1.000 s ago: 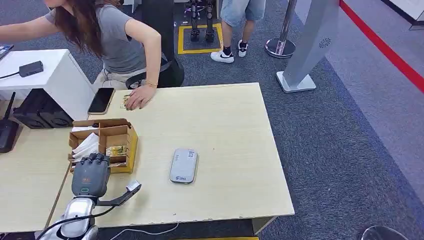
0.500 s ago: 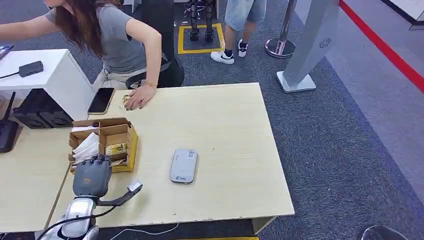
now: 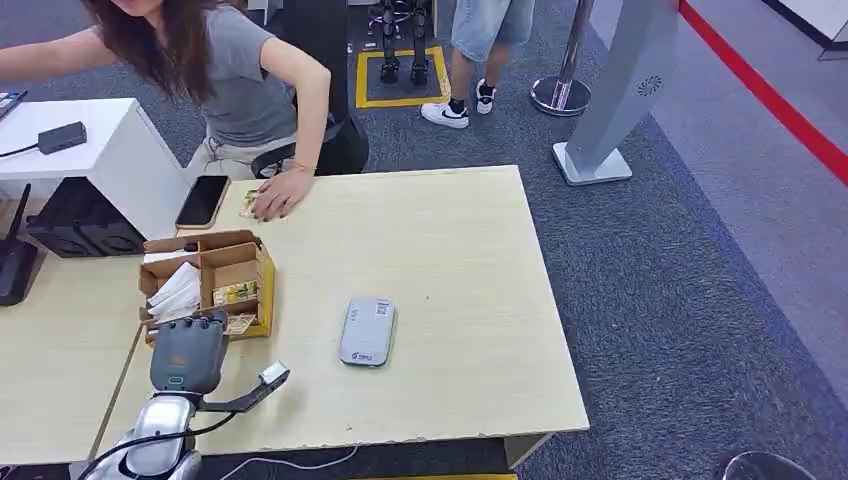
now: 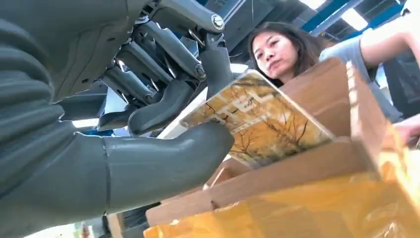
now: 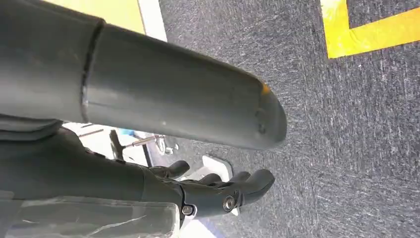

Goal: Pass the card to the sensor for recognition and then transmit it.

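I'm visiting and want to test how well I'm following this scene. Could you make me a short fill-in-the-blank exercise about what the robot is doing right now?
1. The left hand pinches a picture card over the cardboard ____.
2. The grey card sensor lies flat on the wooden ____, apart from the box.
3. A person's hand rests near the table's far edge beside a black ____.

Missing words: box; table; phone
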{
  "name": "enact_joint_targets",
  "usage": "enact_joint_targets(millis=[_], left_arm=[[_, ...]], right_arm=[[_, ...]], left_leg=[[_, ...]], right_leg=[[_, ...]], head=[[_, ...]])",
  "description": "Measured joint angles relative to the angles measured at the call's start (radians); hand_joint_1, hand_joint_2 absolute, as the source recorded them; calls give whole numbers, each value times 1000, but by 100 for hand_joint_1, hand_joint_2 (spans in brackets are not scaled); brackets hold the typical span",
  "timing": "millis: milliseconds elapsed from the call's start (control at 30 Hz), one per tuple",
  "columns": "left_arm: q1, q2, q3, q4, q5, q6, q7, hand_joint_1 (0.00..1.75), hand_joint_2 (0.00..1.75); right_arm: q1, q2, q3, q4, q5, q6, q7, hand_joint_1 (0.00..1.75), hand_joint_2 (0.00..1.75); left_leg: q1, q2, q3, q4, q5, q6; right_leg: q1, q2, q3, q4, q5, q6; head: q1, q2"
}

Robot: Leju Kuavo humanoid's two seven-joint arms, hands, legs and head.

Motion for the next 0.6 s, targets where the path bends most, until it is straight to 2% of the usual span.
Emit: enact_joint_targets(millis=[133, 333, 600], left_arm=[[0, -11, 1, -26, 0, -4, -37, 175, 175], [-18, -40, 39, -63, 0, -11, -135, 175, 175], [-53, -65, 63, -90, 0, -13, -169, 175, 175]], right_arm=[[0, 0, 0, 0, 0, 0, 0, 0, 0], [0, 0, 0, 0, 0, 1, 3, 0, 0], [0, 0, 0, 0, 0, 1, 2, 0, 0]], left_leg=[[0, 0, 0, 0, 0, 0], [0, 0, 0, 0, 0, 0], [0, 0, 0, 0, 0, 0]], right_leg=[[0, 0, 0, 0, 0, 0], [0, 0, 0, 0, 0, 0], [0, 0, 0, 0, 0, 0]], head=[[0, 0], [0, 0], [0, 0]])
